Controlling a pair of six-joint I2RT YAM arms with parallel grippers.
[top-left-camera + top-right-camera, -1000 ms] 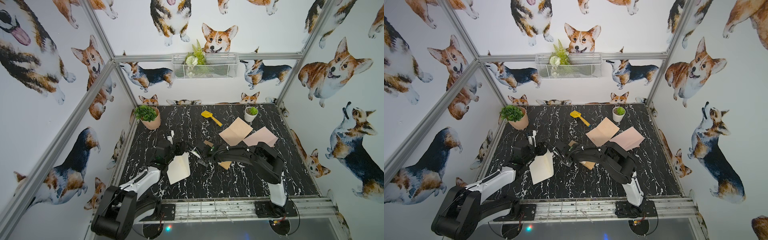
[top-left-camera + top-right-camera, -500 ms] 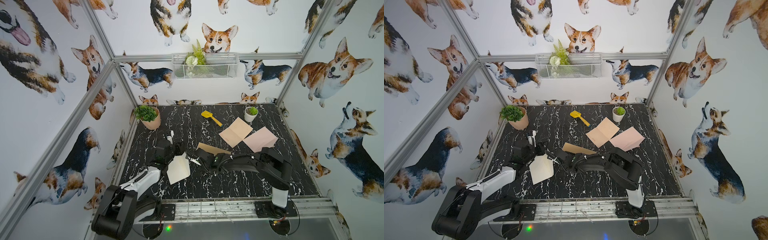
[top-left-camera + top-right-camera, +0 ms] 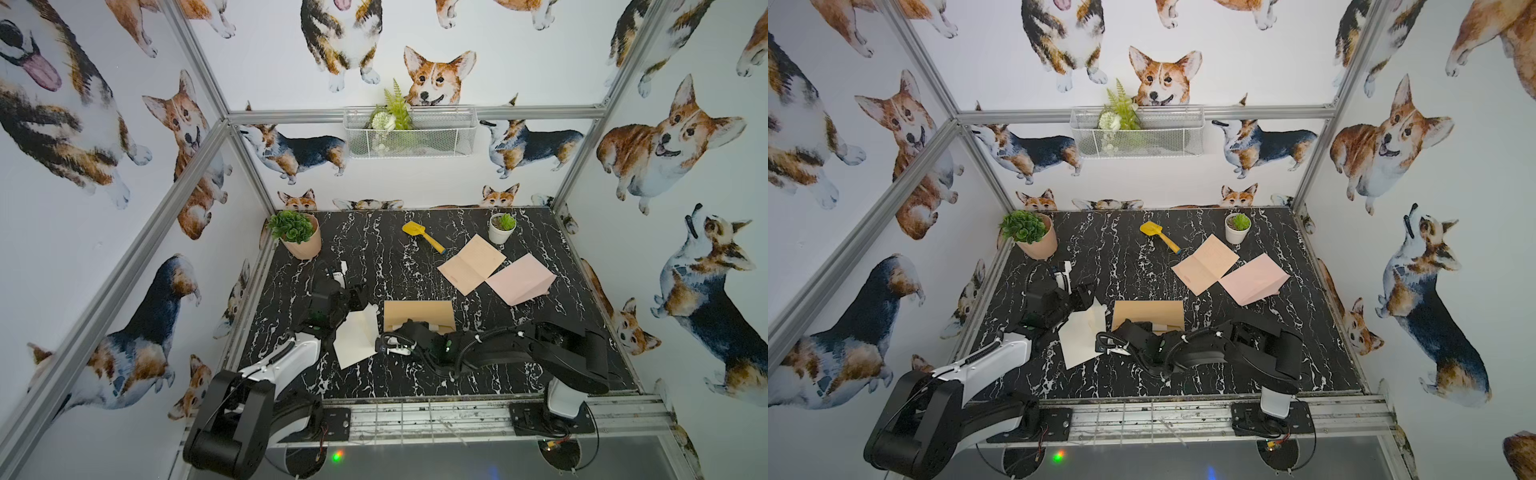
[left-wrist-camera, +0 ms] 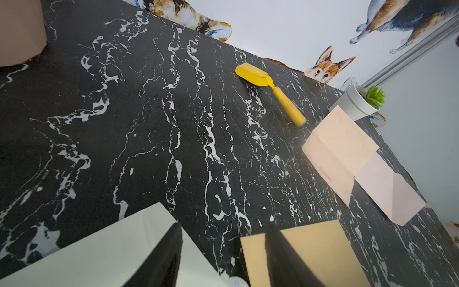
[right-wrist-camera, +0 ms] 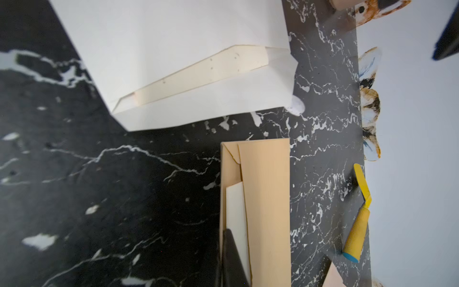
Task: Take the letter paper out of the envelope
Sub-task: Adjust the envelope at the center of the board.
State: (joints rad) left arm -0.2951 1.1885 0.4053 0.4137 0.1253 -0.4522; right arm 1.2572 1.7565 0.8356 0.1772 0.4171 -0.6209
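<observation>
Jaws of left gripper [image 4: 223,226] partly apart, nothing between them, white envelope [image 3: 355,338] just beside one finger. Centre: tan envelope [image 3: 417,312] flat on table [image 3: 415,270], letter paper [image 5: 236,206] poking from its open end. Then right gripper [image 5: 229,233] closed, tips at that paper; grip unclear.

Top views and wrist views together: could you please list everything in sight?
table: 1, black marble, beneath everything
kraft envelope: 1, tan, centre
letter paper: 1, white, poking from kraft envelope
white envelope: 1, white, beside left gripper
pink envelope: 1, pink, back right
unfolded letter: 1, peach, touching pink envelope
toy shovel: 1, yellow, back centre
potted plant: 1, green, terracotta pot, back left
succulent: 1, green, white pot, back right
wire basket: 1, white, back wall, holding fern
left gripper: 1, black, open
right gripper: 1, black, shut, tip at letter paper
</observation>
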